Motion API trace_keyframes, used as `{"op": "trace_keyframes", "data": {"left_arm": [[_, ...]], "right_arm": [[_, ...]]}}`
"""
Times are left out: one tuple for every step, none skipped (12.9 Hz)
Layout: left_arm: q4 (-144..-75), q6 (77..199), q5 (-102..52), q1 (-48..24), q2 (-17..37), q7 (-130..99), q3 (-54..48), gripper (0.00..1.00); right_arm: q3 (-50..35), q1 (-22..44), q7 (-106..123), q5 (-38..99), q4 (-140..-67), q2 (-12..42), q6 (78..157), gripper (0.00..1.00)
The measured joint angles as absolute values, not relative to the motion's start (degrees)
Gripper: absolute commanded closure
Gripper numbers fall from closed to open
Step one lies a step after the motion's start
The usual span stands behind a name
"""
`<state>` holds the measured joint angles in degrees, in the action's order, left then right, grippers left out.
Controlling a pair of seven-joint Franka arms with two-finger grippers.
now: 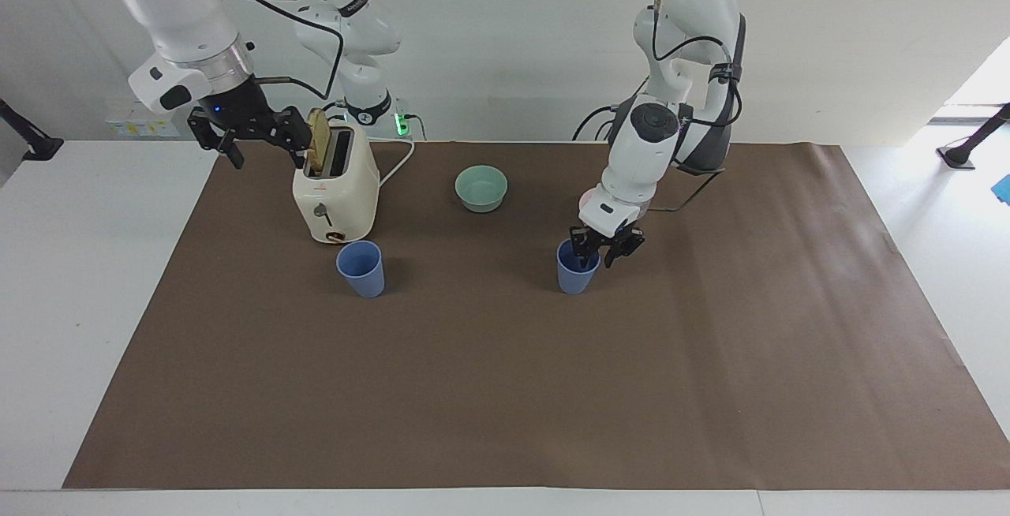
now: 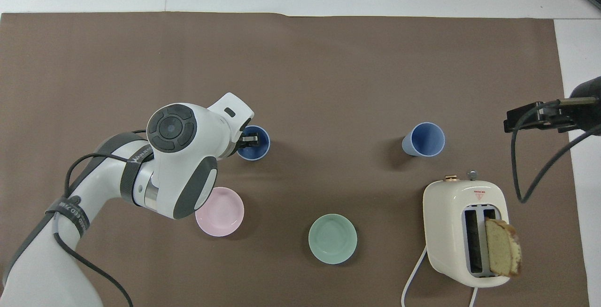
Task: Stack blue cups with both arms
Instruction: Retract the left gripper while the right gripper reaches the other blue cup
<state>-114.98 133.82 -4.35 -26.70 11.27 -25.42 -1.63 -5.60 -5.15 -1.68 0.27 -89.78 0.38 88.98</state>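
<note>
One blue cup [image 1: 574, 278] stands upright on the brown mat near the middle; it also shows in the overhead view [image 2: 256, 149]. My left gripper [image 1: 598, 254] is at its rim, open, with one finger inside the cup and one outside, on the side toward the left arm's end. In the overhead view the left gripper [image 2: 244, 140] is partly under its own wrist. The second blue cup [image 1: 361, 270] stands upright beside the toaster, farther from the robots than it [image 2: 424, 139]. My right gripper [image 1: 264, 155] is open and empty in the air beside the toaster's top, waiting.
A cream toaster [image 1: 335, 196] with a bread slice [image 1: 319, 141] in one slot stands toward the right arm's end. A mint-green bowl [image 2: 332, 238] and a pink bowl [image 2: 220, 213] sit nearer to the robots than the cups. The left arm partly covers the pink bowl.
</note>
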Motion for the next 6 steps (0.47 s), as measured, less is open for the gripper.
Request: {"op": "trace_keyframes", "data": {"left_arm": [[-114.46, 133.70, -4.35, -26.67, 10.94, -25.42, -1.29, 0.00], [-113.77, 132.74, -4.34, -26.49, 10.21, -25.34, -0.84, 0.00], [-113.01, 130.80, -4.33, -25.96, 9.09, -24.73, -0.47, 0.00], [-112.29, 128.25, -4.32, -24.87, 7.51, -23.12, -0.22, 0.00], [-111.72, 125.45, -4.32, -23.29, 5.50, -21.07, -0.10, 0.00], [-111.27, 122.37, -4.11, -21.28, 3.20, -18.67, 0.00, 0.00]], "right_arm": [[-5.60, -5.15, -1.68, 0.27, -89.89, 0.38, 89.12, 0.00], [-5.61, -5.15, -1.68, 0.45, -90.23, 0.34, 90.23, 0.00], [-5.64, -5.14, -1.68, 0.98, -90.99, 0.31, 92.14, 0.00], [-5.68, -5.14, -1.68, 1.58, -92.34, 0.25, 93.83, 0.00], [-5.70, -5.14, -1.68, 1.92, -94.06, 0.27, 95.33, 0.00], [-5.70, -5.14, -1.68, 1.98, -96.07, 0.38, 97.53, 0.00]]}}
